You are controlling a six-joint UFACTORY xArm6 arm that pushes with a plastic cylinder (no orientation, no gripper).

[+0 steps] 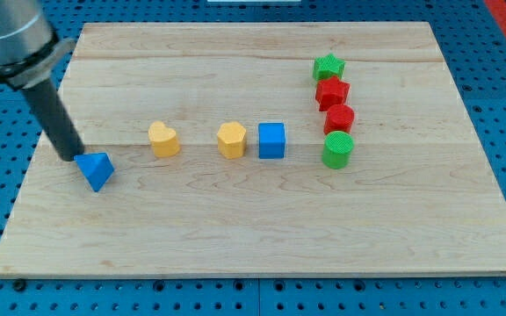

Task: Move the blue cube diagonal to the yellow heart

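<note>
The blue cube (pixel 271 140) sits on the wooden board right of centre, close beside a yellow hexagon-like block (pixel 231 140) on its left. The yellow heart (pixel 162 139) lies further left in the same row. My tip (pixel 71 157) is at the view's left, touching the upper left edge of a blue triangular block (pixel 96 169). The tip is far left of the blue cube and left of the heart.
A column stands at the right: a green star (pixel 328 66), a red block (pixel 332 91), a red block (pixel 339 118) and a green cylinder (pixel 337 150). The wooden board (pixel 262 237) lies on a blue perforated table.
</note>
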